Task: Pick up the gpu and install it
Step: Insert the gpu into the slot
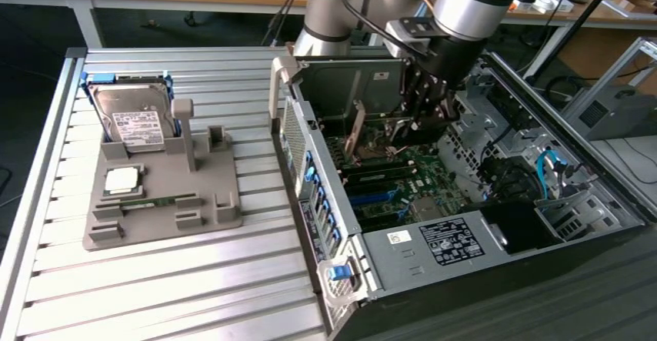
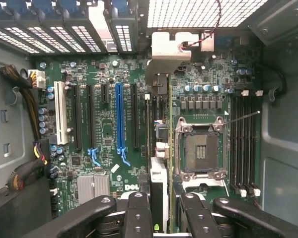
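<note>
I have the gripper (image 1: 426,118) lowered inside the open computer case (image 1: 575,164), directly above the motherboard (image 2: 109,148). Its fingers (image 2: 137,213) are closed narrow on the gpu (image 2: 159,148), which hangs edge-down between them and appears in the wrist view as a thin vertical strip. In the exterior view the card (image 1: 356,133) stands upright over the motherboard, just beside the gripper on the exterior view's left.

Relative to the motherboard, the card sits over the strip between the blue expansion slot (image 2: 120,116) and the empty CPU socket (image 2: 199,151), near the black slots next to the blue one. I cannot tell whether its lower edge touches a slot.

Handling, as I judge it: the card is light, thin and stiff, but fragile. Components and edge contacts tolerate no squeezing or side load. Hold it across the flat faces near the upper edge, as it is held now, leaving the contact edge and the metal end bracket free. A flat board in narrow pads can pivot, so I keep it square to the slot.

Outside the case, the hard drive (image 1: 134,122) and the memory stick (image 1: 154,202) rest in the grey parts holder (image 1: 221,210).
</note>
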Robot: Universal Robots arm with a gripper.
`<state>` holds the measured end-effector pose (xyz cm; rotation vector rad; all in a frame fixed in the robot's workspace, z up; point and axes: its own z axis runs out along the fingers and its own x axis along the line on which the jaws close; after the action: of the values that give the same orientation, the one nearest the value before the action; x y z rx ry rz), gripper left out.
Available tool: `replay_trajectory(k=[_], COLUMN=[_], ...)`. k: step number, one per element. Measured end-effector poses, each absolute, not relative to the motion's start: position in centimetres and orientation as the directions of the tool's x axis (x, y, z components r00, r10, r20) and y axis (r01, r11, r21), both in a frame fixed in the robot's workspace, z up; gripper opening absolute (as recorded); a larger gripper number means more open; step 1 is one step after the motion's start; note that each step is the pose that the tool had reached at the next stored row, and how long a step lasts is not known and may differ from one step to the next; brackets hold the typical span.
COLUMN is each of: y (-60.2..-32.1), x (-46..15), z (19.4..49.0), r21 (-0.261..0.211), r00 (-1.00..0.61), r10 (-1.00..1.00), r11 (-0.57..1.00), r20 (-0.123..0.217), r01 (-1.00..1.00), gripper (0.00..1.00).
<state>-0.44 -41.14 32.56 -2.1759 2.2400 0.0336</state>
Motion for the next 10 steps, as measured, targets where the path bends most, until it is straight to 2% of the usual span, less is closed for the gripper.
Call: replay_trajectory(k=[10], y=[-41.64], x=[-0.53], z=[32.37], r21=[0.003], r00=[-0.029], r10=[-0.999], r11=[0.029], r20=[-0.028], r01=[-1.0], gripper=[0.27])
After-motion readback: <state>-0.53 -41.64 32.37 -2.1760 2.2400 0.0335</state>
